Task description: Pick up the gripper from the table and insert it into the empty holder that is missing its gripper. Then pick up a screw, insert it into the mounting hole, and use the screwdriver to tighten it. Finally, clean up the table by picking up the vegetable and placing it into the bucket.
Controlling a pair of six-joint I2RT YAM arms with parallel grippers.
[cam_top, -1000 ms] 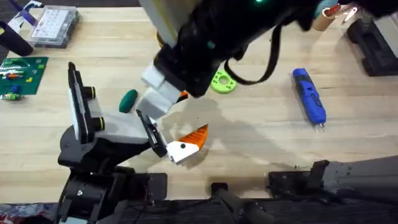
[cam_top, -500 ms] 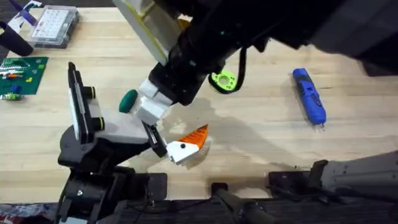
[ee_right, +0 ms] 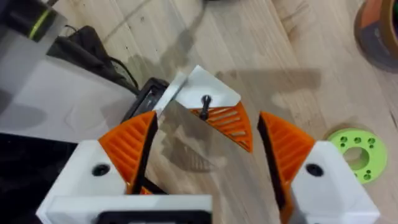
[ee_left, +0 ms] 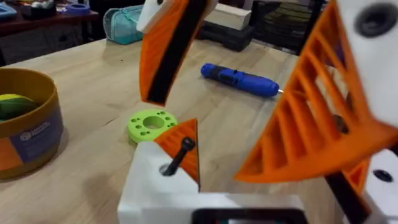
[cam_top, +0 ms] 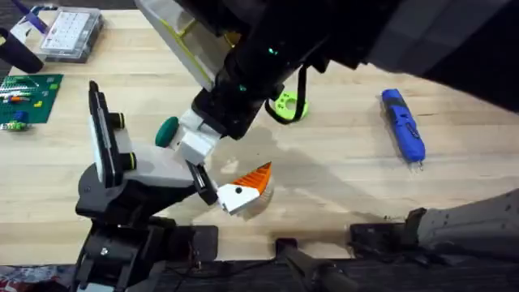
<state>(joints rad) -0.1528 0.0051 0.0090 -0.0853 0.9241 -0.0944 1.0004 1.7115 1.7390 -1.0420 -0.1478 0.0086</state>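
Overhead: gripper [cam_top: 243,189] sits in the holder [cam_top: 199,180], wedge pointing up-right; right end effector [cam_top: 195,144] hovers just above-left.

Left wrist: left end effector [ee_left: 249,106] spread, screw [ee_left: 178,154] standing in the block.

Right wrist: spread fingers [ee_right: 127,146] straddle the screw [ee_right: 204,104], nearer than the screwdriver [cam_top: 403,126] on the bench [cam_top: 340,186].

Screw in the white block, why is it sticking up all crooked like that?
It does look odd. The black screw in the white block leans to one side and stands up high instead of sitting flat. It isn't tightened yet. The blue screwdriver lies on the table, away from it.
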